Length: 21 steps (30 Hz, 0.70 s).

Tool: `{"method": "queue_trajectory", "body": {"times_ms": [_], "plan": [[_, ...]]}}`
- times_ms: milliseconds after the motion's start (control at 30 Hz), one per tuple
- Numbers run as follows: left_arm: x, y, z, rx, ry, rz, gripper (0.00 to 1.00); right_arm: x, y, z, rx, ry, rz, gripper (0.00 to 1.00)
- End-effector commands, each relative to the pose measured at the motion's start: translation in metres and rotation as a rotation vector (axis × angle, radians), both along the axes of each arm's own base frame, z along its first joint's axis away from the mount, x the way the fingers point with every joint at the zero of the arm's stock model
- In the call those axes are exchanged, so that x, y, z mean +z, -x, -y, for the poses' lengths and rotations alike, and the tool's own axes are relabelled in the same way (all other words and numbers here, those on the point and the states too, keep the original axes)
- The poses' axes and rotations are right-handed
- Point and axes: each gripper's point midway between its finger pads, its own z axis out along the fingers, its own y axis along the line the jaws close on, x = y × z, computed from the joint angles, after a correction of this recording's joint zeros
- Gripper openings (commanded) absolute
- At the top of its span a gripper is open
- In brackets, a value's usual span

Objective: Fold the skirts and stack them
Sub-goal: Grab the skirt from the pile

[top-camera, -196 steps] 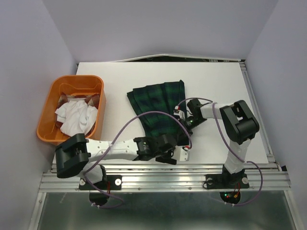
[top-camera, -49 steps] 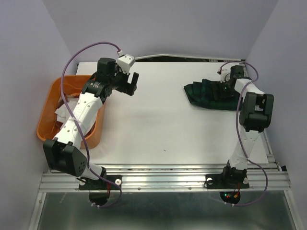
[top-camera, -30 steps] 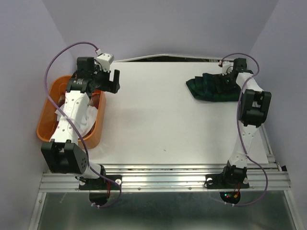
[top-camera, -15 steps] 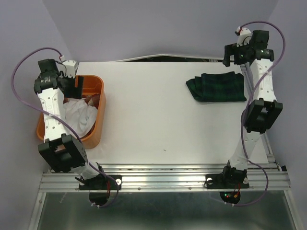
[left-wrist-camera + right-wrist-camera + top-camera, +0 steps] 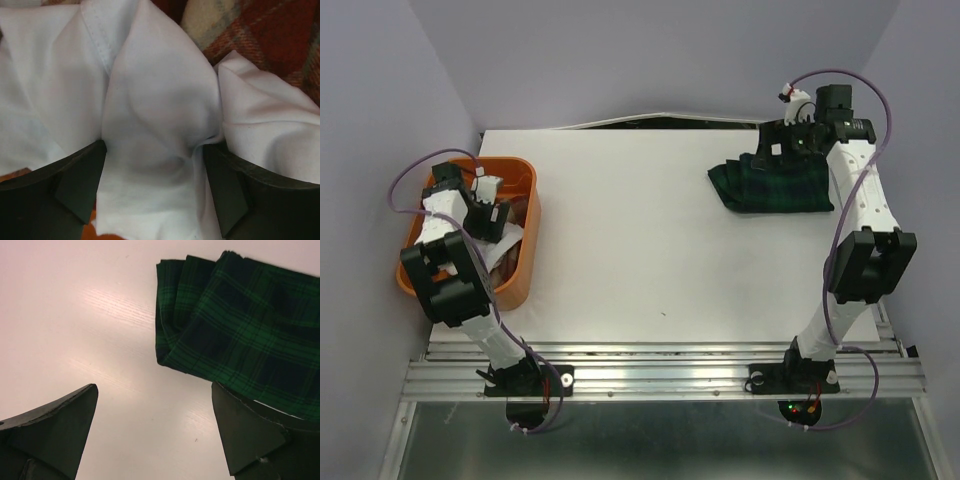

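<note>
Key relation: the white skirt [image 5: 150, 115] is seen directly under the left pincer [image 5: 155, 192], with a raised fold of it standing between the two fingers.
Fold axis: the ridge runs away from the wrist camera, crosswise to the closing line, so a short drop and a squeeze is judged enough.
Left pincer: the fingers are spread wide and nothing is clamped.
Nearer arm: the left arm is lowered into the basket; the right is well apart from it.
Orange basket [image 5: 516, 170]: the white skirt is piled on top, with the red-and-tan plaid skirt [image 5: 260, 30] showing behind it.
Green plaid skirt [image 5: 775, 185]: it is folded flat at the far right of the table [image 5: 640, 240], long axis running left to right.
Right pincer [image 5: 155, 440]: it is held over bare table just beside that skirt's corner, fingers apart and empty.
</note>
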Motion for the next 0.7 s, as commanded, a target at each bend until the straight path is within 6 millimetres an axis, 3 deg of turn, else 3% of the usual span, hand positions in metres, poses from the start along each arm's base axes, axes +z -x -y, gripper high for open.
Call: {"method": "queue_trajectory", "body": {"times_ms": [0,67,100,200,233,300,333,400,567,600,633,667], "plan": [[-0.015,-0.020,-0.014,-0.026,-0.039,0.045,0.80,0.014,0.020,-0.002,-0.014,-0.018,0.007,1.00],[-0.017,-0.019,-0.013,-0.032,-0.027,0.034,0.63,0.018,0.024,-0.001,-0.017,-0.007,0.016,1.00],[-0.010,-0.020,-0.010,-0.042,-0.014,0.052,0.43,0.018,0.025,0.000,-0.016,0.000,0.013,1.00],[0.018,-0.018,-0.003,-0.053,-0.006,0.106,0.12,0.020,0.028,0.002,-0.017,0.010,0.016,1.00],[0.046,-0.016,-0.002,-0.056,-0.027,0.159,0.09,0.019,0.029,0.001,-0.013,0.007,0.011,1.00],[0.077,-0.015,-0.002,-0.050,-0.050,0.219,0.01,0.018,0.030,0.000,-0.010,0.002,0.008,1.00],[0.107,-0.013,-0.002,-0.041,-0.077,0.276,0.01,0.015,0.031,-0.002,-0.005,-0.004,-0.001,1.00],[0.145,-0.010,-0.003,-0.020,-0.114,0.341,0.02,0.011,0.032,-0.004,0.004,-0.016,-0.012,1.00],[0.211,-0.007,-0.001,-0.007,-0.157,0.473,0.00,0.009,0.032,-0.007,0.013,-0.031,-0.015,1.00],[0.223,-0.008,0.004,-0.018,-0.143,0.507,0.00,0.010,0.032,-0.007,0.015,-0.031,-0.011,1.00],[0.249,-0.009,0.009,-0.027,-0.140,0.570,0.00,0.011,0.032,-0.007,0.016,-0.032,-0.006,1.00],[0.258,-0.008,0.015,-0.039,-0.119,0.589,0.00,0.012,0.032,-0.008,0.016,-0.034,-0.007,1.00]]}}
